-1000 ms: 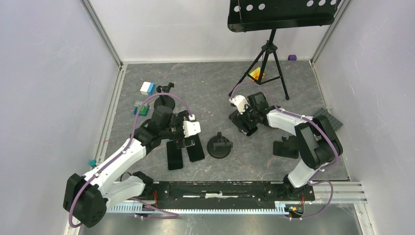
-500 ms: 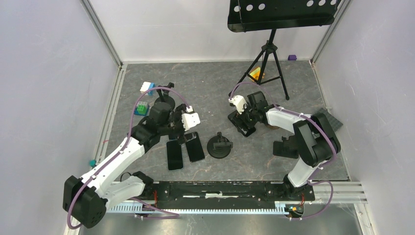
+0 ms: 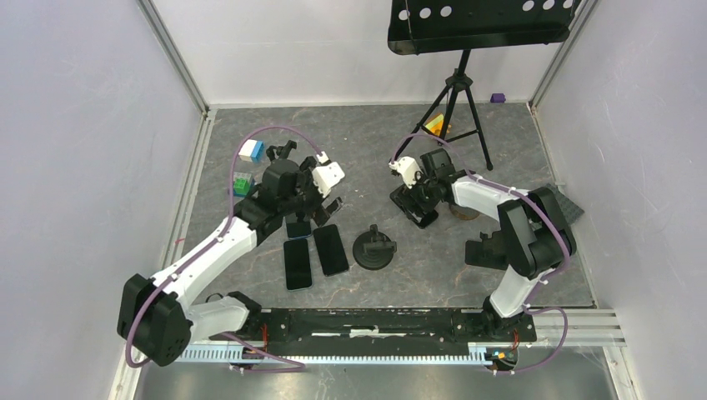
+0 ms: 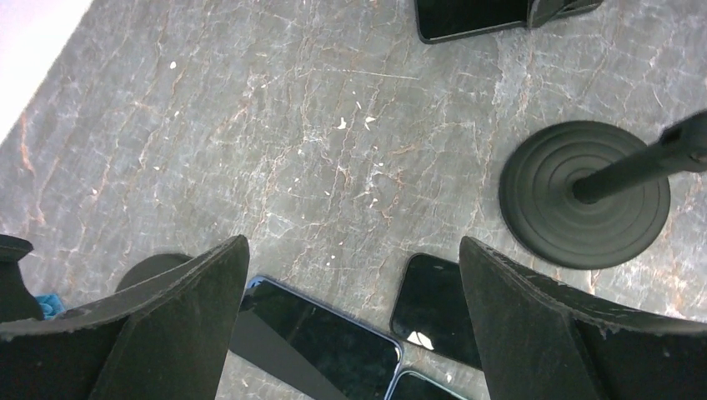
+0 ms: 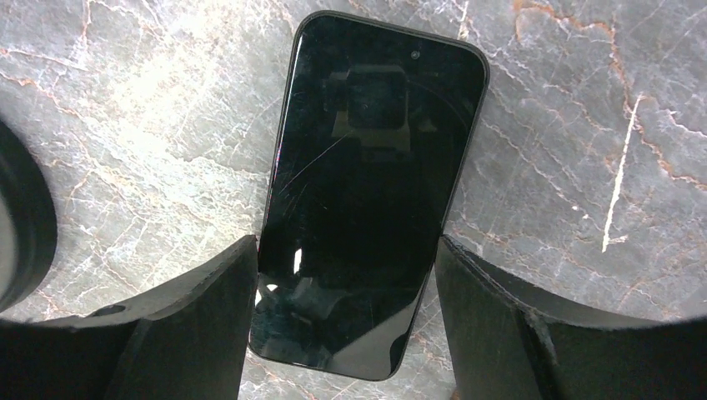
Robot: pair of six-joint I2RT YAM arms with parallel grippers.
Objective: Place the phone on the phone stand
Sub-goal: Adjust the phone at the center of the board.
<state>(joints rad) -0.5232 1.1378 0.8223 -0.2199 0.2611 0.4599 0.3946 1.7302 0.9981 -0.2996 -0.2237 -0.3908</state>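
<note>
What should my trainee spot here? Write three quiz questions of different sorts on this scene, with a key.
1. Short answer: what sits on the phone stand near the middle of the table?
2. True or false: the left gripper is shut on a phone.
3. Pick one. In the right wrist view, the phone lies: A) flat on the table, between the fingers of the right gripper; B) propped upright on a tripod; C) hidden under a toy block.
Key: 1. Nothing; it is empty. 2. False: its jaws stand wide open above the table. 3. A.
</note>
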